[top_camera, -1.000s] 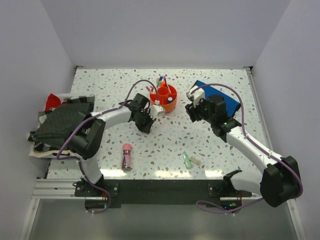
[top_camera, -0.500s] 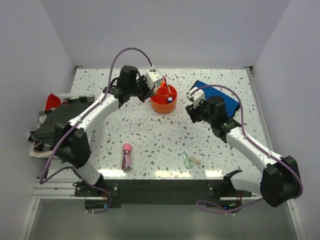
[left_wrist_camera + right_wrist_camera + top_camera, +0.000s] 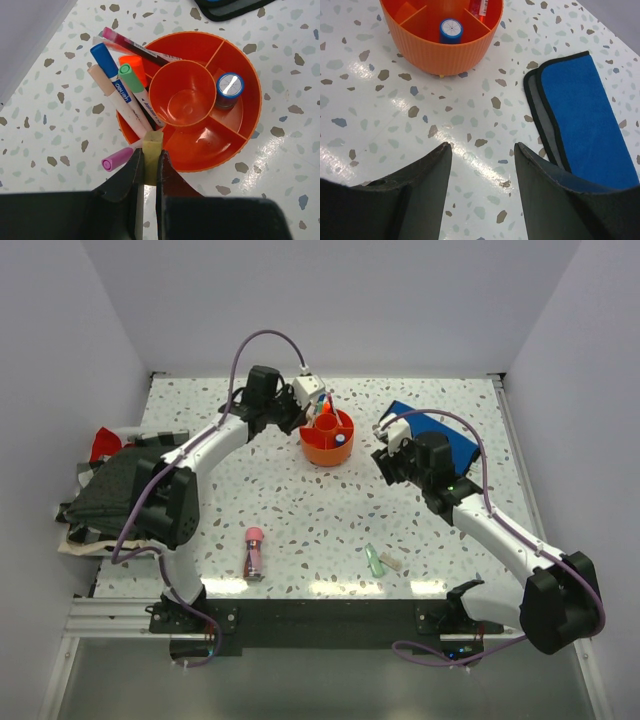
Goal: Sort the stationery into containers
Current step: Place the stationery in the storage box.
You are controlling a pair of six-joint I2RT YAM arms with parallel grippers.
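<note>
The orange caddy (image 3: 327, 439) stands at the back middle of the table. One ring compartment holds several pens and markers (image 3: 127, 75); another holds a blue-capped round thing (image 3: 229, 88). My left gripper (image 3: 300, 415) hovers at the caddy's left rim, shut on a beige eraser (image 3: 152, 145) that sits over the rim (image 3: 200, 167). My right gripper (image 3: 386, 463) hangs open and empty to the right of the caddy (image 3: 440, 45). A pink-capped glue tube (image 3: 254, 552), a green marker (image 3: 374, 560) and a beige eraser (image 3: 392, 563) lie near the front edge.
A blue cloth with a dark border (image 3: 445, 433) lies right of the caddy, close to my right gripper (image 3: 482, 147). A pile of dark fabric (image 3: 115, 485) sits at the table's left edge. White walls close in the back and sides.
My left arm has swung from the middle of the table up to the caddy's back left side, carrying the eraser. The right arm has not moved.
</note>
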